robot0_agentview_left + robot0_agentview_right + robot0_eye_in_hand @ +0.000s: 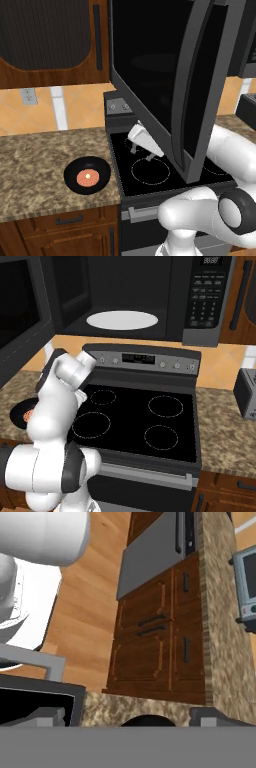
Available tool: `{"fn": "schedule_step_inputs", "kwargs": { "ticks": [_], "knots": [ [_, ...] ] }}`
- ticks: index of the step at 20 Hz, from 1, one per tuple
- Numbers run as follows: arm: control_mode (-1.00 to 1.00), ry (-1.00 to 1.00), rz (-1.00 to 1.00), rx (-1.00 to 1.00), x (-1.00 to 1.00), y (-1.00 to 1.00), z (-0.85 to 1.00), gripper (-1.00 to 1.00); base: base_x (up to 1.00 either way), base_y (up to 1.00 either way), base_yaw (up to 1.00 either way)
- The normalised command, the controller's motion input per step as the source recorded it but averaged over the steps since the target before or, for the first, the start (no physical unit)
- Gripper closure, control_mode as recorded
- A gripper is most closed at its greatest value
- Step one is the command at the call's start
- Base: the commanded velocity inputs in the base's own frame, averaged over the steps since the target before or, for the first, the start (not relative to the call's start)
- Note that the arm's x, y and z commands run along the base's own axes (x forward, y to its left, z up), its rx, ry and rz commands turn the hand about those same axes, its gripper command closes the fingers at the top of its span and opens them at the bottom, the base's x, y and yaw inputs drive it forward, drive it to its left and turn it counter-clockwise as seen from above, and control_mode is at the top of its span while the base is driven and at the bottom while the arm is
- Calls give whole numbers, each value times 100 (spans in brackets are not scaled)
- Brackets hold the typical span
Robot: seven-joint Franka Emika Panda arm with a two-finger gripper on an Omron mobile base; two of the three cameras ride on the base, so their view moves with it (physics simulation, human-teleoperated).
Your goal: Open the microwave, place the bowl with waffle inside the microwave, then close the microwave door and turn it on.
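1. With the microwave door (165, 75) swung wide over the stove (140, 421), I am judging the opening step done and the fetching of the bowl (87, 175) as the one in hand.
2. I am holding my gripper (142, 150) low above the stove's left burners, beneath the open door, its jaws standing apart and clasping nothing.
3. The bowl is sitting on the granite counter (35, 165) just left of the stove, the waffle (87, 177) lying flat in its middle.
4. The microwave (150, 301) is gaping above the stove, its pale turntable (122, 319) bare and waiting.
5. Next, I am reckoning, the move calls for swinging left and down to the bowl's rim without clipping the door, then closing on it.
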Motion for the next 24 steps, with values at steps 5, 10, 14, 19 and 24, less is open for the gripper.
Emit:
{"fn": "schedule_step_inputs", "kwargs": {
  "ticks": [5, 10, 14, 19, 24],
  "knots": [
    [-100, 0, 12, 3, 26, 3, -41, -100, 0, 0, 0],
    [-100, 0, 7, 1, 4, 8, -39, -100, 0, 0, 0],
    [-100, 0, 7, 4, 4, 23, -28, -100, 0, 0, 0],
    [-100, 0, 8, 9, 16, 37, -17, -100, 0, 0, 0],
    [-100, 0, 7, 10, 27, 28, -18, -100, 0, 0, 0]
  ]
}}
